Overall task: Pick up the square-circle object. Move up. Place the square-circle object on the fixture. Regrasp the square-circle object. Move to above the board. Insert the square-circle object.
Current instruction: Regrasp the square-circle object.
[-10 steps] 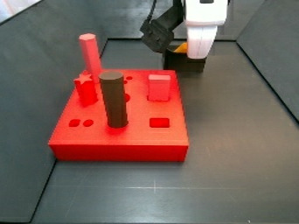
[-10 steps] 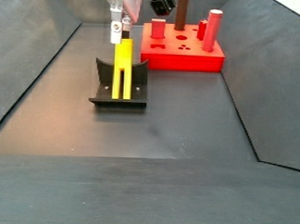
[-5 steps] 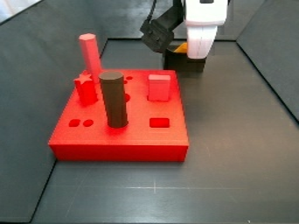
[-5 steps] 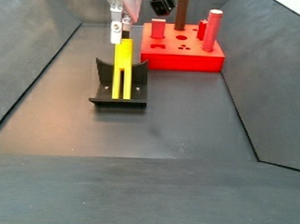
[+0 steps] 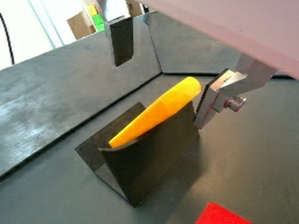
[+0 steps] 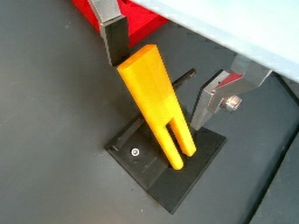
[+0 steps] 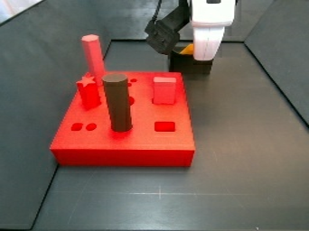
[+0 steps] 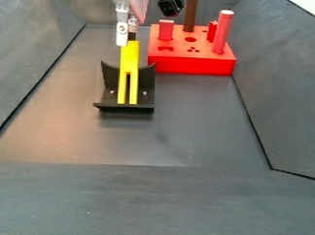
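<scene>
Just dark grey floor (image 8: 160, 129) w/ sloped walls (image 8: 38, 76) — gripper (image 6: 163, 70) over fixture (image 8: 124, 94).

This is a robot test cell in a lab, not a home or shop. The work surface is a dark grey floor (image 8: 160, 129) walled in by sloping dark panels (image 7: 49, 36) on its edges, bare of any household clutter. On it stand only purpose-made test pieces: a bright red board (image 7: 126, 126) with shaped holes and upright pegs, and a dark fixture (image 8: 126, 97) carrying a yellow square-circle object (image 8: 128, 70). The arm's tool (image 6: 163, 79) hangs over the fixture near the far edge, its silver fingers (image 6: 214, 94) spread either side of the yellow piece.
</scene>
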Controlling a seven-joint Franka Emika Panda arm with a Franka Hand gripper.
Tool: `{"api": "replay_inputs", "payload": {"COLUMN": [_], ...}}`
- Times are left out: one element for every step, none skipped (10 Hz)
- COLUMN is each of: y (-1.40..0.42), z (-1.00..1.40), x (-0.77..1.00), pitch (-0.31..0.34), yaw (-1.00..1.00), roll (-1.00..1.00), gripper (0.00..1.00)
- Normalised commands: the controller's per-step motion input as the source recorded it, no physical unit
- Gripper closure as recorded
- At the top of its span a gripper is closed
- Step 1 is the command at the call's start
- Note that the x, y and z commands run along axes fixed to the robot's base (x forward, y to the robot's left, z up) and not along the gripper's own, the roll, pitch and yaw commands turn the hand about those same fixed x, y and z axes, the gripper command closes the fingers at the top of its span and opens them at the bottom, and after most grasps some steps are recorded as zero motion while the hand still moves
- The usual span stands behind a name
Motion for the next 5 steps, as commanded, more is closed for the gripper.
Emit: {"api": "replay_inputs", "payload": {"y": [-0.02,-0.02,-0.02,-0.02,-0.02], "z": [0.00,0.00,0.00,0.00,0.00], "x": [0.08,0.08,0.08,0.08,0.08], "pitch": [0.204,0.204,0.204,0.204,0.204], "yaw": [0.09,0.09,0.09,0.09,0.09], "roll": [-0.01,-0.01,-0.01,-0.01,-0.01], "gripper": [0.00,0.00,0.00,0.00,0.00]}}
